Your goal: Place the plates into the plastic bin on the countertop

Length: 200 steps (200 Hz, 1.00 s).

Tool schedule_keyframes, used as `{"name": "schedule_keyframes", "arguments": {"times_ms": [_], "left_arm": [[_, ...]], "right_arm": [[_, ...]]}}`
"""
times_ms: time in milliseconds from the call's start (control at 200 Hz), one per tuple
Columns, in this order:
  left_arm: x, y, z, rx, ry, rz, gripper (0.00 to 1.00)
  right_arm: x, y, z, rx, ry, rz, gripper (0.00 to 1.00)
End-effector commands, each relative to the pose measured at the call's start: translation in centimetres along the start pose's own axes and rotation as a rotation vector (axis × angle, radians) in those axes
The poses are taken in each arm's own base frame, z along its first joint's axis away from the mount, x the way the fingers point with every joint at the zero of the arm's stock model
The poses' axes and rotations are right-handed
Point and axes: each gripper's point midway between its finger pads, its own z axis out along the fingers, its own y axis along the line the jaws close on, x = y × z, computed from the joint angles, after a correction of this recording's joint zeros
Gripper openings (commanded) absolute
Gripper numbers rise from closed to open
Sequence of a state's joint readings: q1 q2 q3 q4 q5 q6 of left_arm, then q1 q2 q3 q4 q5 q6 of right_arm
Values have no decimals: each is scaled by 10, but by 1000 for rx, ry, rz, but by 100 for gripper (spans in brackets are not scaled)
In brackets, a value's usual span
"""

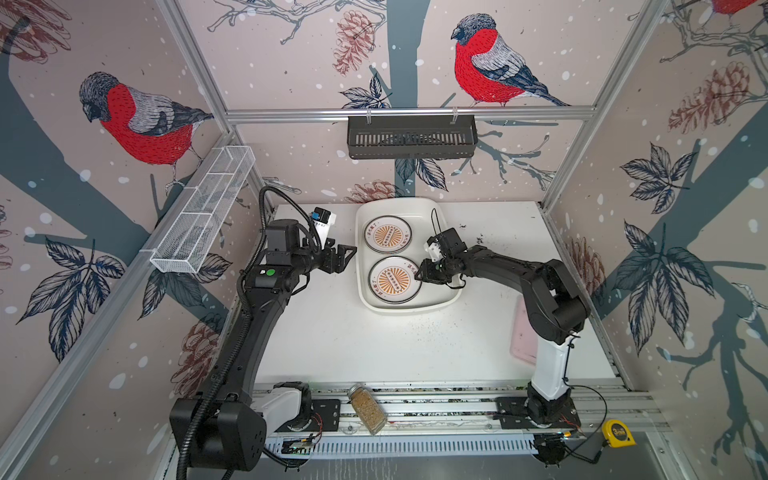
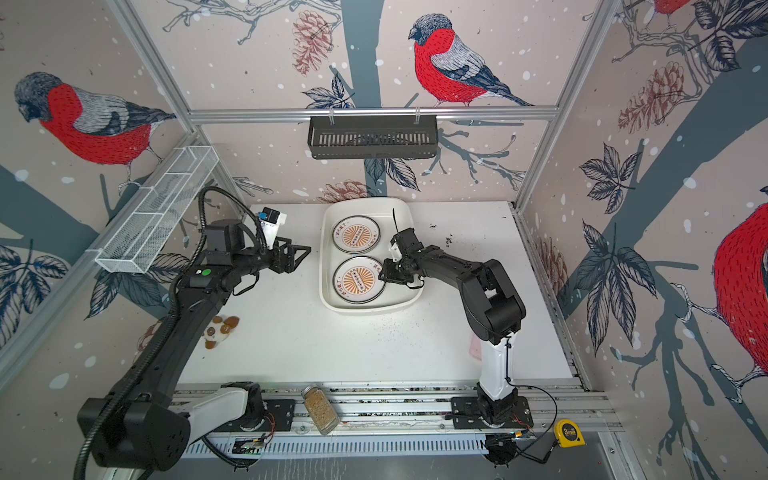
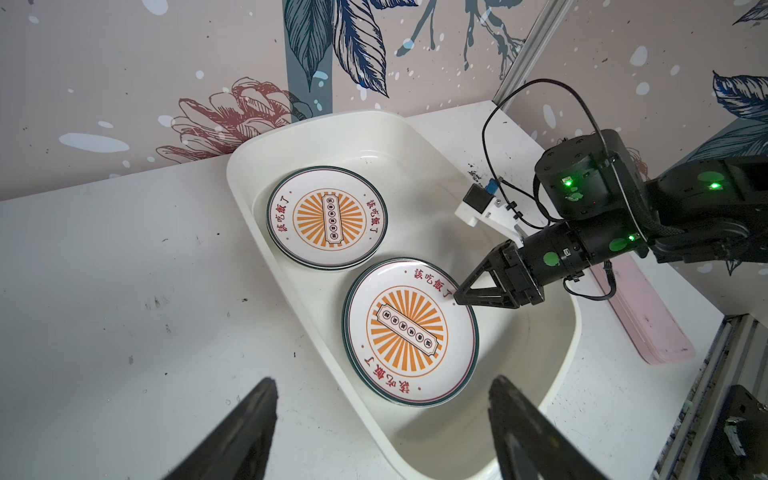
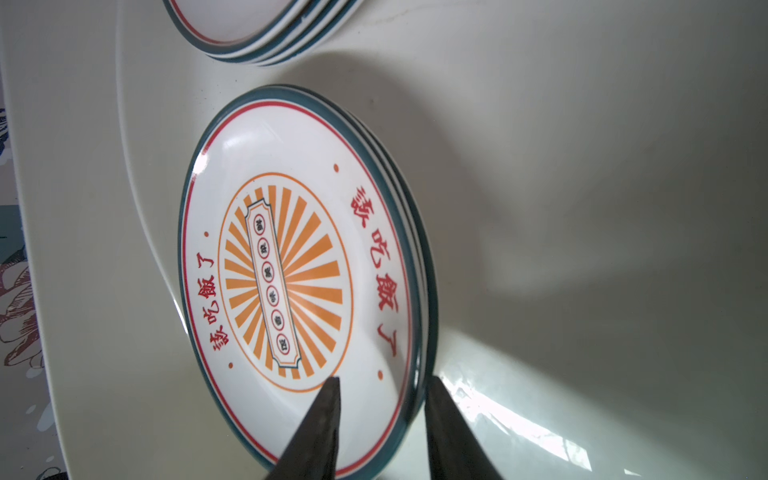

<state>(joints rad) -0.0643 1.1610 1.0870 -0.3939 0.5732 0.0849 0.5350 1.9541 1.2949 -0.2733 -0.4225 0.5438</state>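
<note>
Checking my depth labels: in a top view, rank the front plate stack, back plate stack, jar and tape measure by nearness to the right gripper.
1. Front plate stack, rim in the right gripper.
2. Back plate stack, just behind.
3. Jar, front rail.
4. Tape measure, front right corner.

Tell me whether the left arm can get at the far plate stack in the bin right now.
Probably yes. The left gripper hangs open just outside the plastic bin's rim, with nothing between it and the far stack; the right gripper is at the near stack.

Two stacks of plates (image 2: pixel 356 235) lie in the plastic bin (image 2: pixel 365 208) on the countertop (image 2: pixel 291 345)
</note>
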Motion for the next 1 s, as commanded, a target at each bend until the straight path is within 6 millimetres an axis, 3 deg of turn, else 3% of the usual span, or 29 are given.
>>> {"name": "schedule_keyframes", "arguments": {"times_ms": [0,235,440,580,836,996], "left_arm": [[-6,-1,-2,3,-21,27,80],[-7,0,-2,-4,-23,32,82],[-12,8,-8,-72,-40,63,96],[-12,19,-8,-129,-24,78,98],[-11,40,-13,-261,-49,81,98],[-19,51,-22,-349,-119,59,98]], "right_arm": [[-5,4,0,-15,-14,-18,36],[-8,6,-3,-11,-18,-25,38],[-26,-1,-19,40,-87,-13,41],[-55,4,-50,29,-217,-8,43],[-91,39,-122,-13,-494,-127,50],[-102,22,-176,49,-663,-132,59]]}}
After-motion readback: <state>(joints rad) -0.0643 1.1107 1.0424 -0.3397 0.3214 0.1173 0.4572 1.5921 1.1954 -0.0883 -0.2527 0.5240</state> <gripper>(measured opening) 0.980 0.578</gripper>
